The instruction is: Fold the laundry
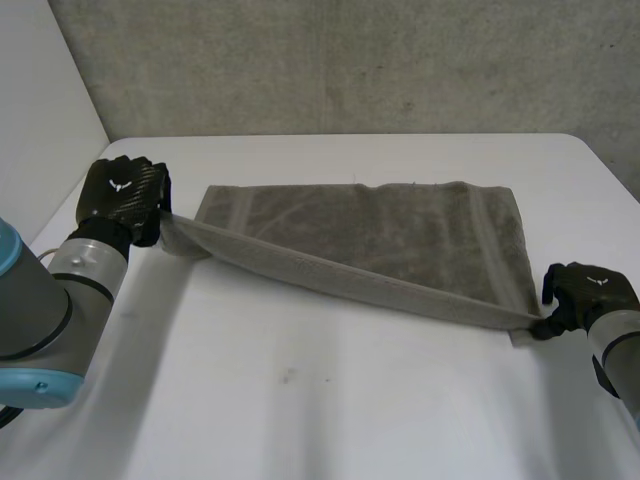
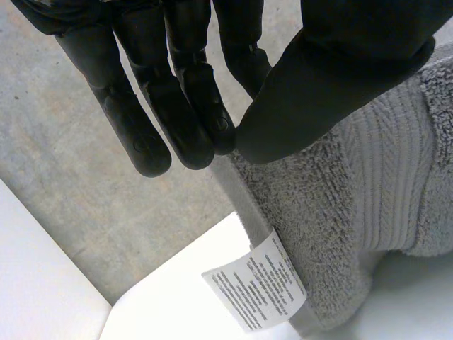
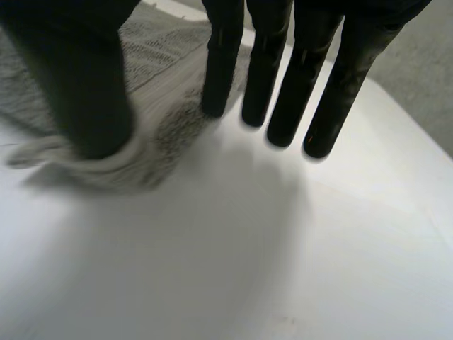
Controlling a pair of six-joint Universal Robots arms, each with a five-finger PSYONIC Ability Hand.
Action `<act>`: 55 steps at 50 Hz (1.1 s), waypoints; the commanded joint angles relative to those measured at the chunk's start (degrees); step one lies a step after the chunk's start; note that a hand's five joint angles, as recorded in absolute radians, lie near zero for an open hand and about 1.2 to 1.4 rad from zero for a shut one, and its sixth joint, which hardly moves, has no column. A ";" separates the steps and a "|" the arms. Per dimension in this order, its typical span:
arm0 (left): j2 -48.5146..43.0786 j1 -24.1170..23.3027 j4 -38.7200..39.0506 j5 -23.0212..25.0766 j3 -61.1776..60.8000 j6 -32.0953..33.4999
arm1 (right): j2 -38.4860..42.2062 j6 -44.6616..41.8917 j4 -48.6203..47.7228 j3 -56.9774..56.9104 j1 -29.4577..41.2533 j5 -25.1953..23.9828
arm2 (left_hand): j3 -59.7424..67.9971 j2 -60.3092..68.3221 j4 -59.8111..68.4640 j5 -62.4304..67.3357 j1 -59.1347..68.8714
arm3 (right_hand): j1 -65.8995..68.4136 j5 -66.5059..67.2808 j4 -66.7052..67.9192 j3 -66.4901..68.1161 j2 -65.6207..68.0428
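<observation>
the left hand (image 1: pixel 122 198) pinches the grey towel (image 1: pixel 400 232) by its near left corner, thumb against straight fingers, above the white table (image 1: pixel 300 400). the near edge runs taut to the right hand (image 1: pixel 588 292), whose thumb and fingers are still open at the near right corner.

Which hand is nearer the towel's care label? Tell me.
Left. The left hand pinches the towel corner with the care label just beyond its fingertips; the right hand is still open at the corner at the towel's other end.
</observation>
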 commanded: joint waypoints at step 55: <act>-22.78 -5.03 -13.91 -3.86 32.14 7.33 | 14.80 -51.56 8.92 -35.22 3.53 -8.01 | 10.25 10.12 10.22 10.26 10.96 | 40.40 36.77 34.80 34.74 34.46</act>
